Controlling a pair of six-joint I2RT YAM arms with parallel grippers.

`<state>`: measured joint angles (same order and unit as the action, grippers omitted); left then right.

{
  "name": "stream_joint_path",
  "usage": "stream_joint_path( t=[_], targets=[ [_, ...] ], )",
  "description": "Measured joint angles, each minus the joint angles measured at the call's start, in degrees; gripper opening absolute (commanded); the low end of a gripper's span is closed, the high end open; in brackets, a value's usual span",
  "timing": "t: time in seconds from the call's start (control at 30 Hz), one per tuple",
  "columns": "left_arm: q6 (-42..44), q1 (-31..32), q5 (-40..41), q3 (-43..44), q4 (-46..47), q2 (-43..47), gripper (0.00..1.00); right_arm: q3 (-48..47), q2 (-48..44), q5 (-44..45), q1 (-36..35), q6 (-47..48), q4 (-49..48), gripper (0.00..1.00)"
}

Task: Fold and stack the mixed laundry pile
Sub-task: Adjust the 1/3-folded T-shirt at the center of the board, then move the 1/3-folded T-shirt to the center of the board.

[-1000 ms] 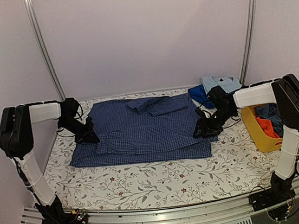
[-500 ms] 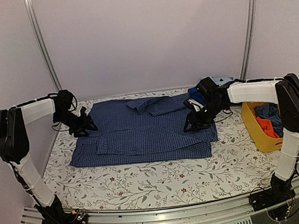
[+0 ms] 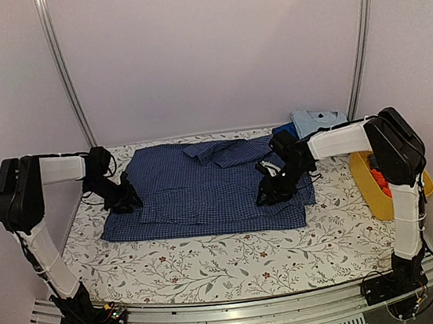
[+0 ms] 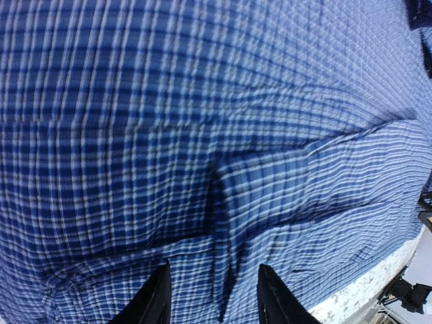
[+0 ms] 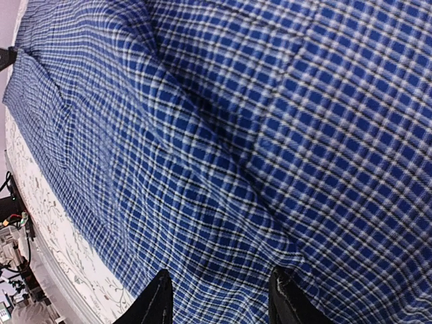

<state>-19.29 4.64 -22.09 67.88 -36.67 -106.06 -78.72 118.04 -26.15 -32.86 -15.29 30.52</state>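
**While the checked shirt lies spread, a hand stands at each of its sides**

Where the white covering printed with thin vines and small flowers shows, the worktop (image 3: 213, 267) runs from a ribbed metal rail (image 3: 236, 321) at the near edge back to a plain, pale lilac wall. Two slim metal posts rise at the back, one on the left (image 3: 63, 70) and one on the right (image 3: 359, 34), each leaning slightly outward. The side walls are the same pale tone.

The blue small-check shirt (image 3: 212, 190) lies flat across the middle of the worktop, collar toward the rear wall, with folds along its near part. The left hand (image 3: 126, 198) sits low at the shirt's left edge; its fingers (image 4: 158, 304) are spread, with checked cloth showing in the gap between them. The right hand (image 3: 270, 193) is down on the shirt's right part, its fingers (image 5: 156, 300) likewise spread over the cloth. In neither wrist view can I tell whether the tips touch the fabric.

At the rear right corner a light blue garment (image 3: 318, 120) lies beside a darker blue piece (image 3: 285, 131). A yellow basket (image 3: 372, 194) stands at the right edge, partly behind the right arm, with a red-orange cloth (image 3: 379, 180) inside.
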Motion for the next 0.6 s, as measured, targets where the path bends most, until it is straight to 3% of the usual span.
stream_joint_path(
  t=[0.17,0.43,0.6],
  targets=[
    [-1.64,-0.33,0.76,-6.05,0.9,0.92,0.4,2.03,-0.68,-0.63,0.42,0.57,-1.95,0.48],
    [-4.85,-0.42,0.33,-17.97,2.29,10.64,0.39,10.56,-5.6,-2.45,-0.39,1.11,-6.51,0.48],
    [-6.78,-0.04,1.25,-19.32,-2.14,13.33,0.39,16.26,-9.75,-4.11,-4.63,-0.57,-7.04,0.48]
  ],
)
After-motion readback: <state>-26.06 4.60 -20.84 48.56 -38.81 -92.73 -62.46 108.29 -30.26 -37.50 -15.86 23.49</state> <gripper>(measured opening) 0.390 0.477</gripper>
